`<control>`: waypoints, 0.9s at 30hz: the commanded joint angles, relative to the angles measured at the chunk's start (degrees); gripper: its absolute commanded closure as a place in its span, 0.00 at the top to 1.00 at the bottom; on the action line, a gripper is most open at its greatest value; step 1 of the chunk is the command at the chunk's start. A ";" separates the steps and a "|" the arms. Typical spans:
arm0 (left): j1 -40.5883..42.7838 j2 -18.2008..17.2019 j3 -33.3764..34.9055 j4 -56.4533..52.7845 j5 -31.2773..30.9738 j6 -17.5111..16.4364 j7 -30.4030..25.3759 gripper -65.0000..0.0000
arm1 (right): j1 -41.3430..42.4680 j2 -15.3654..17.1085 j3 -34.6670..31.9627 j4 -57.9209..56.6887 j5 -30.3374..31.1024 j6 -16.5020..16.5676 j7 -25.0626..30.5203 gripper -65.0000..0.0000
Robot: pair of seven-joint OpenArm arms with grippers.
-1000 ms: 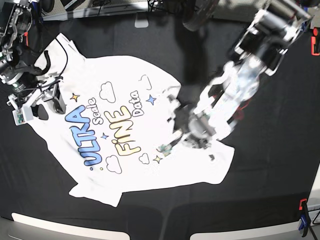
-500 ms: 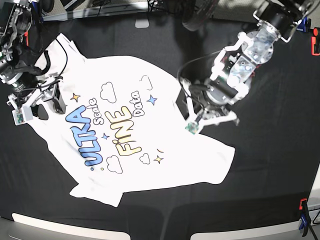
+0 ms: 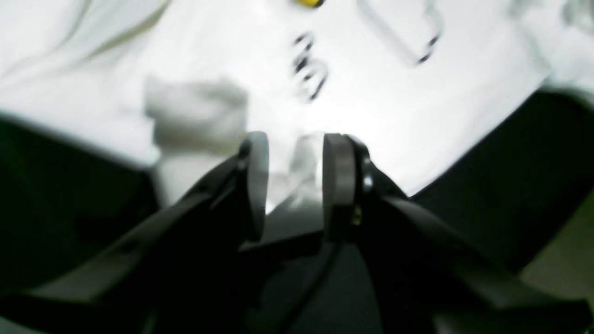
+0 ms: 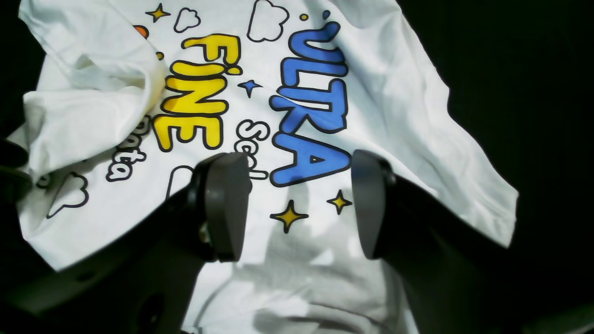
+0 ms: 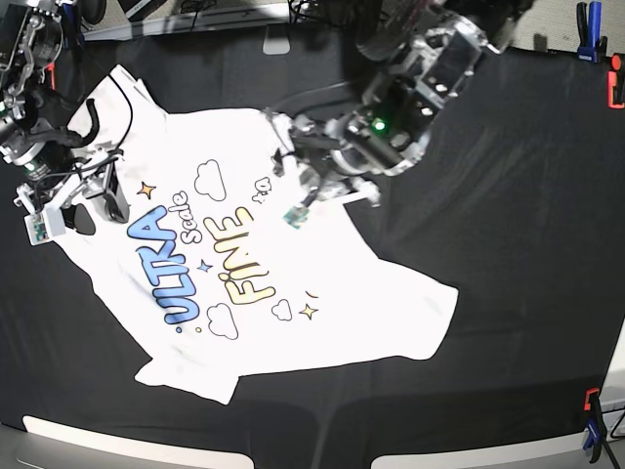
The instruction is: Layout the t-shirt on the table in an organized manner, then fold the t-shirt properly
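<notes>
The white t-shirt [image 5: 322, 293] lies print-up on the black table [image 5: 508, 293]. Its blue and yellow lettering [image 4: 306, 106] shows under my right gripper [image 4: 297, 208]. That gripper hovers open over the shirt's left shoulder [image 5: 98, 213], with nothing between its fingers. My left gripper [image 5: 293, 171] is over the shirt's upper middle, part open, with nothing between its fingers. A flap is folded across the end of the print, hiding part of the small black word.
Orange and blue clamps sit at the table's right edge [image 5: 615, 88] and its front right corner [image 5: 591, 420]. Cables and gear lie along the back edge [image 5: 195, 15]. Pale strips [image 5: 146, 445] run along the front edge.
My left arm swung from the shirt's right side up and to the left. The right arm has not moved.
</notes>
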 commanded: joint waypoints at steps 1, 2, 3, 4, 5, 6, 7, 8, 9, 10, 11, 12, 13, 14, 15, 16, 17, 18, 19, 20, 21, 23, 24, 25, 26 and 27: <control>-1.40 1.90 -0.15 1.09 -0.31 -0.92 -1.38 0.28 | 0.46 0.96 0.35 1.05 0.85 0.00 1.31 0.52; -1.70 2.95 -0.15 1.11 -0.28 -1.68 -1.36 0.28 | 0.46 0.96 0.35 1.05 0.85 0.00 1.31 0.52; -2.19 3.85 -0.15 1.11 -0.31 -2.47 -1.22 0.28 | 0.46 0.96 0.35 1.05 0.83 0.00 1.31 0.52; -2.58 4.63 -0.15 1.11 -0.31 -3.28 -0.70 0.28 | 0.46 0.96 0.35 1.05 0.83 0.00 1.31 0.52; -3.17 5.20 -0.15 1.11 -0.28 -4.04 -0.11 0.28 | 0.46 0.96 0.35 1.05 0.81 0.00 1.31 0.52; -3.76 5.64 -0.15 1.11 -0.28 -4.61 0.44 0.28 | 0.46 0.96 0.35 1.05 0.83 0.00 1.31 0.52; -4.44 5.81 -0.15 1.11 -0.26 -4.72 0.59 0.28 | 0.46 0.96 0.35 1.05 0.83 0.00 1.31 0.52; -5.16 5.77 -0.15 1.11 -0.28 -4.70 0.57 0.28 | 0.46 0.96 0.35 1.05 0.83 0.00 1.31 0.52; -5.95 5.75 -0.15 1.11 0.39 -4.70 0.72 0.28 | 0.46 0.96 0.35 1.05 0.83 0.00 1.31 0.52; -6.82 5.77 -0.15 1.11 1.97 -4.68 1.79 0.28 | 0.46 0.96 0.35 1.05 0.83 0.00 1.31 0.52; -7.58 5.77 -0.15 1.11 3.61 -3.80 3.04 0.28 | 0.46 0.96 0.35 1.05 0.83 0.00 1.31 0.52; -8.41 5.75 -0.20 1.11 5.49 -1.86 4.04 0.29 | 0.46 0.96 0.35 1.05 0.81 0.00 1.31 0.52; -9.05 5.70 -0.26 1.11 7.65 0.26 4.74 0.32 | 0.46 0.96 0.35 1.05 0.81 0.00 1.29 0.52; -9.40 5.44 -0.28 1.11 10.08 2.12 4.61 0.35 | 0.46 0.96 0.35 1.05 0.83 0.00 1.29 0.52; -9.68 5.11 -0.31 1.09 12.28 3.56 4.63 0.39 | 0.46 0.96 0.35 1.05 0.83 0.00 1.29 0.52; -9.75 4.57 -0.31 1.09 13.46 4.72 4.66 0.42 | 0.46 0.96 0.35 1.05 0.83 0.00 1.29 0.52; -9.79 3.80 -0.31 1.09 13.57 5.66 4.72 0.43 | 0.46 0.96 0.35 1.05 0.83 0.00 1.18 0.52; -9.79 2.89 -0.31 1.09 12.94 6.25 4.72 0.44 | 0.46 0.96 0.35 1.05 0.81 0.00 1.16 0.52; -9.79 1.86 -0.31 1.09 11.47 6.62 4.72 0.44 | 0.46 0.96 0.35 1.05 0.83 0.00 1.07 0.52; -9.81 0.68 -0.31 1.09 9.40 7.17 4.66 0.44 | 0.46 0.96 0.35 1.05 0.83 0.00 1.07 0.52; -9.81 -0.48 -0.35 1.09 6.97 7.98 4.57 0.44 | 0.46 0.96 0.35 1.05 0.83 0.00 1.07 0.52; -9.60 -2.21 -1.27 1.09 3.02 8.46 3.82 0.44 | 0.46 0.96 0.35 1.05 0.83 0.00 1.07 0.52; -9.42 -2.54 -2.21 1.09 2.16 8.44 3.61 0.44 | 0.44 0.94 0.35 1.05 0.83 0.00 1.07 0.52; -9.22 -2.67 -3.54 1.09 0.92 8.44 3.39 0.44 | 0.46 0.96 0.35 1.05 0.83 0.00 1.07 0.52; -9.11 -2.67 -5.18 1.09 -0.85 8.24 3.21 0.44 | 0.46 0.96 0.35 1.05 0.83 0.00 1.07 0.52; -8.90 -2.62 -6.93 1.09 -2.62 7.98 2.84 0.44 | 0.44 0.96 0.35 1.05 0.85 0.00 1.07 0.52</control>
